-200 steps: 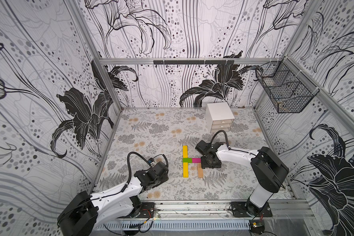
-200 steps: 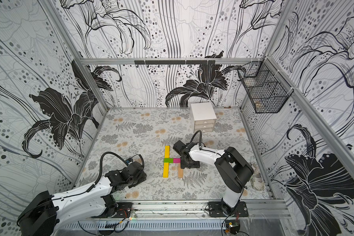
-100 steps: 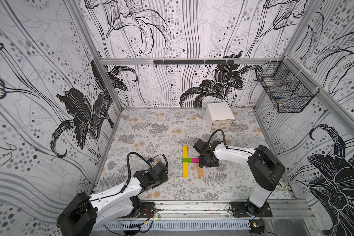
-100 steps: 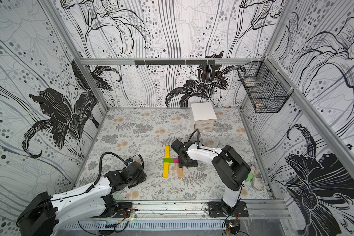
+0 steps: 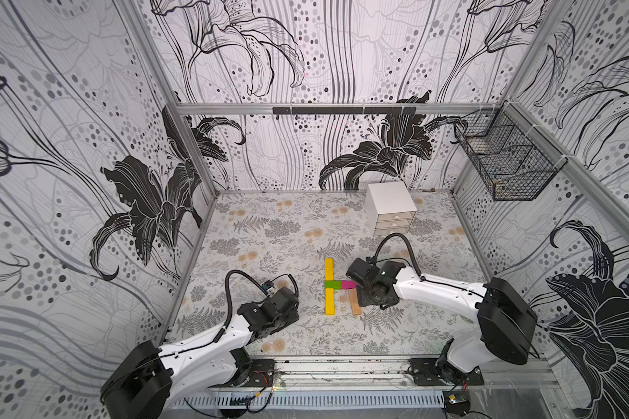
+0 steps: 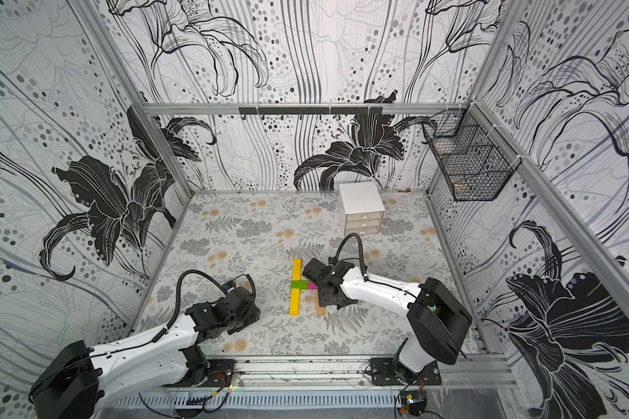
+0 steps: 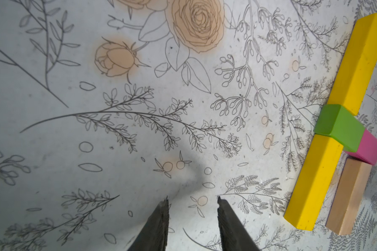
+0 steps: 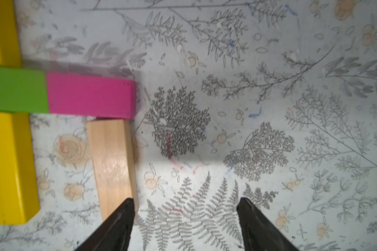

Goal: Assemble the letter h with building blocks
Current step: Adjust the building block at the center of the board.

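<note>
Right wrist view: right gripper [image 8: 185,204] spread, empty, fingertip [image 8: 126,208] beside long tan wooden block [image 8: 111,163] edge. Left gripper [image 7: 193,202] parted, empty. Letter h [image 5: 333,284]: five building blocks [image 6: 295,304], two yellow; open floral mat [image 5: 305,225] at its 12 o'clock.

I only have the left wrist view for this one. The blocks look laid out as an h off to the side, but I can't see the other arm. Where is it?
Observer: The right pincer is right beside the free end of the tan block, jaws wide open with only bare mat between them.
Operator: Is it touching that block?
Observer: In the right wrist view, one fingertip overlaps the block's end edge. Whether they actually touch cannot be told.
Operator: Anything else on the table near the figure?
Observer: Only a white drawer unit, standing at the back wall and well apart from the blocks.
</note>
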